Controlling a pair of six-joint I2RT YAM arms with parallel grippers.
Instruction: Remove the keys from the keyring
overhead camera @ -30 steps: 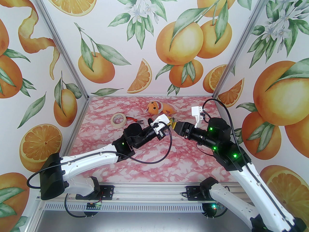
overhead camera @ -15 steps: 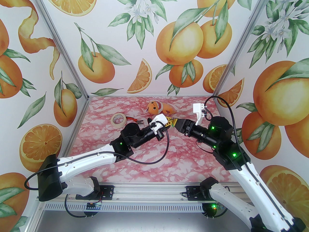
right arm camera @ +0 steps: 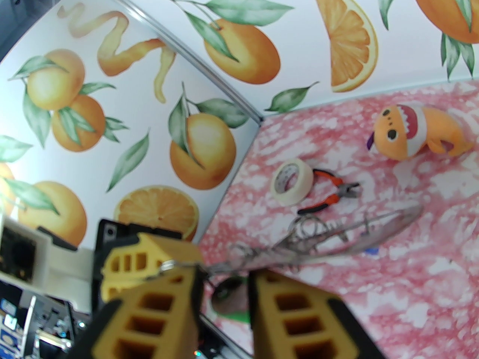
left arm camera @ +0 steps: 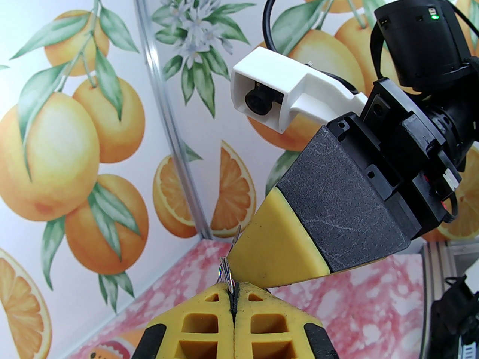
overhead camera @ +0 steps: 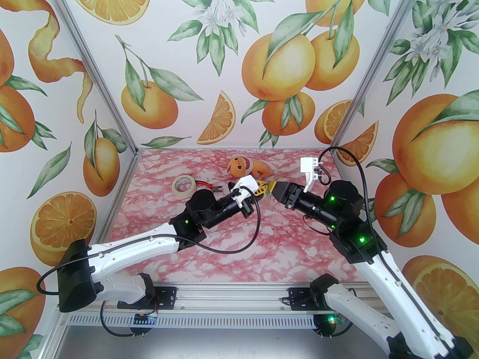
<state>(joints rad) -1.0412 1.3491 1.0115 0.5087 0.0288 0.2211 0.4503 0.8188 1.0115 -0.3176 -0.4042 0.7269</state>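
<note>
Both grippers meet in mid-air over the middle of the table. My left gripper (overhead camera: 261, 191) (left arm camera: 232, 289) is shut on a small wire ring (left arm camera: 225, 272) that sticks out past its yellow fingertips. The keyring (right arm camera: 336, 234), a grey metal loop, shows blurred in the right wrist view, reaching away from my right gripper (overhead camera: 272, 189) (right arm camera: 224, 275). The right jaws stand a narrow gap apart around a blurred green and dark thing (right arm camera: 234, 309), likely the green key. Whether the pads press on it is unclear. One right finger (left arm camera: 269, 245) sits right beside the pinched ring.
A roll of beige tape (overhead camera: 183, 186) and red-handled pliers (overhead camera: 208, 187) lie at the back left of the pink marbled table (overhead camera: 232, 252). An orange plush toy (overhead camera: 245, 166) lies near the back wall. Orange-print walls close the left, back and right sides.
The right jaws have narrowed. Both grippers have shifted slightly towards the back of the table, staying tip to tip. The left gripper stays shut.
</note>
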